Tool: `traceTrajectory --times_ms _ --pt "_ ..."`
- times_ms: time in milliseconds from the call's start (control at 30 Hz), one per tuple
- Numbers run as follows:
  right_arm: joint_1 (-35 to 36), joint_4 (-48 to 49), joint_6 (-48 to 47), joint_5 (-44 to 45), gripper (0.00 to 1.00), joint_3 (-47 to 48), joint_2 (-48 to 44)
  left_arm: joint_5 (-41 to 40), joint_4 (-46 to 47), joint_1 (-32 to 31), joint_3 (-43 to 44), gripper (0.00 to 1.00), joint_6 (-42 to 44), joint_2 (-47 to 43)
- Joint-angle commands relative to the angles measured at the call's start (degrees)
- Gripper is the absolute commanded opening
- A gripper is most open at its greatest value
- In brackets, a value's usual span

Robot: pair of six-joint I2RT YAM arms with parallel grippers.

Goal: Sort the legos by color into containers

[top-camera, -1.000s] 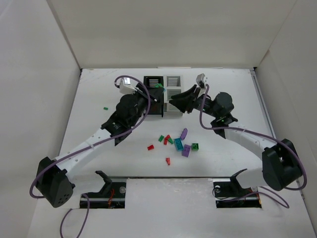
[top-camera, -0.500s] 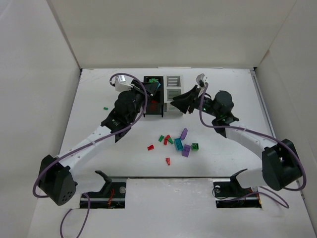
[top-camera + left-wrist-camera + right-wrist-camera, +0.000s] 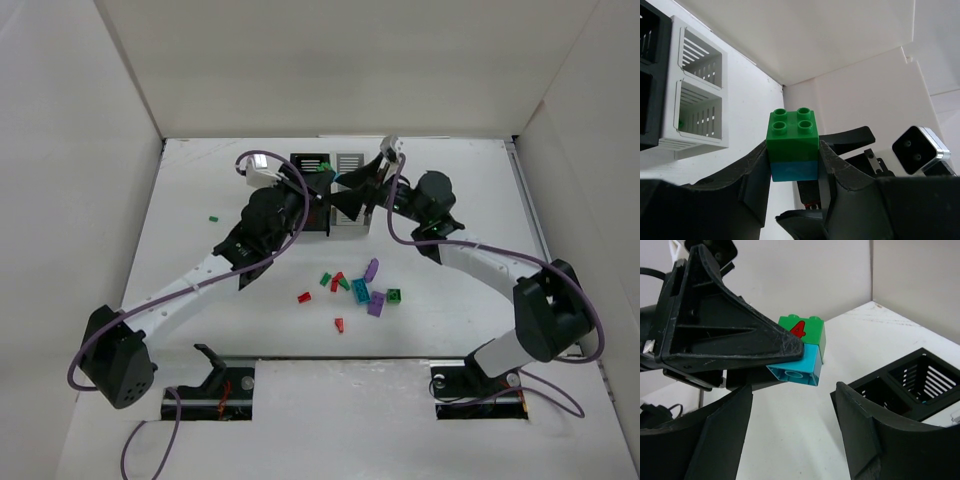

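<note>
Brick (image 3: 793, 145) upright in left end effector (image 3: 793, 154), green uppermost

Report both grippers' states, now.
Left gripper: shut on the green-teal brick.
Right gripper: open, holding nothing.

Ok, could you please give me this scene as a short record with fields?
left jaws: shut on a green-on-teal piece, held in the air
right jaws: open, facing that piece, not touching it
black bin: far middle, side by side with the white bin
loose bricks: a cluster nearer the arm bases
lone green brick: apart, to the left
</note>
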Motion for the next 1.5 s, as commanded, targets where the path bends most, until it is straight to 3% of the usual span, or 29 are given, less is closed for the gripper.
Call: traceTrajectory --times_ms 0,233,467,800,933,1067,1167,1300,1467 --pt "0.8 7.8 1.4 2.1 0.73 2.5 0.3 -0.2 4.5 -0.8 2.6 0.30 -0.2 -0.2" --pt "2.0 12.1 3.4 6.1 0.73 1.9 0.9 0.3 5.9 -1.3 2.0 0.30 -0.2 0.4" --pt "2.0 12.1 3.4 5.5 0.63 3.0 2.0 0.8 8.3 -1.3 1.4 0.30 -0.9 0.4" --pt "2.0 17.0 5.0 6.0 0.63 1.9 2.0 1.3 9.4 -1.3 0.8 0.30 -0.9 0.9" --pt "2.0 17.7 5.5 6.0 0.51 1.2 2.0 0.8 9.4 -1.3 0.8 0.30 -0.9 0.9" --pt "2.0 18.9 6.0 6.5 0.31 0.6 1.5 0.8 9.4 -1.3 0.8 0.30 -0.9 0.9" --pt "2.0 18.9 6.5 5.0 0.22 0.6 1.5 0.8 9.4 -1.3 0.8 0.37 -0.9 0.9" --pt "2.0 19.5 6.5 2.9 0.09 0.6 1.5 0.8 9.4 -1.3 0.8 0.37 -0.9 0.9" --pt "2.0 18.8 6.5 0.8 0.03 0.6 1.5 0.8 9.4 -1.3 0.3 0.57 -0.4 0.3"
